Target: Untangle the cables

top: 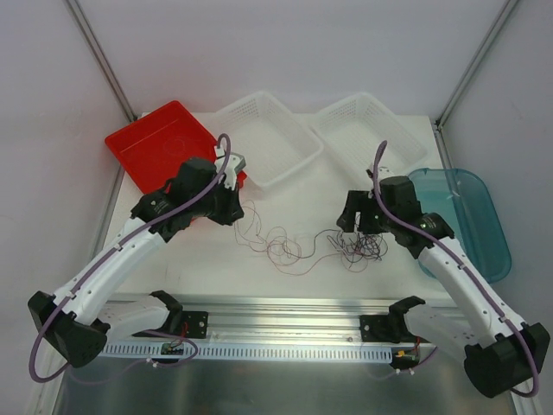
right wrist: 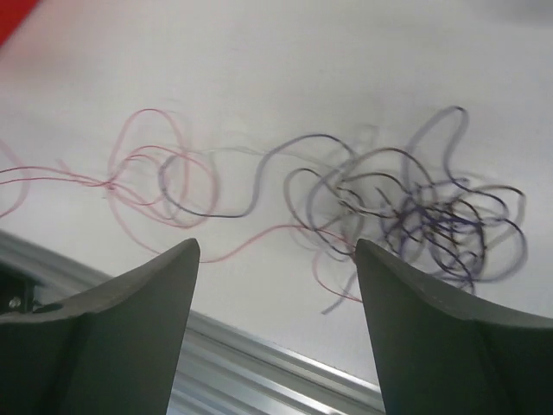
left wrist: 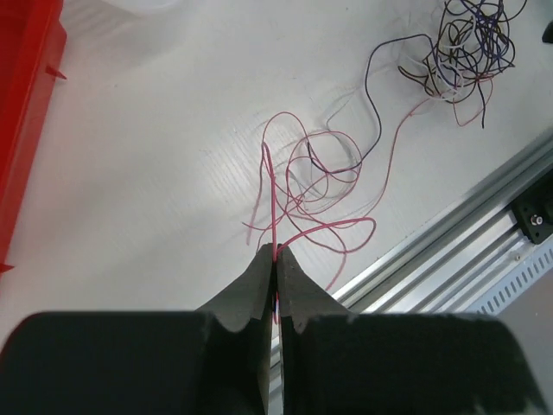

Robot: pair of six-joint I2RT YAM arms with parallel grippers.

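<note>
Low in the left wrist view, the left gripper (left wrist: 276,252) is pinched tight on a red wire (left wrist: 273,203); the right gripper (right wrist: 276,247) hangs spread wide above the dark tangle (right wrist: 423,216) at centre right; beyond, a white basket (top: 270,143) sits near the overhead frame's top

A table (top: 216,277) carries a flat tray (top: 155,143) at its far-left corner. Two baskets sit side by side along the far edge (the left basket (top: 263,130) just beside the tray, the right basket (top: 367,125) nearer the far-right corner). A tub (top: 471,216) lies at the right edge. The cables (top: 302,242) sprawl across the middle, behind the rail (top: 285,324) that runs along the near edge. The left gripper (left wrist: 276,255) is at their left end and the right gripper (right wrist: 276,251) is over their right end.
</note>
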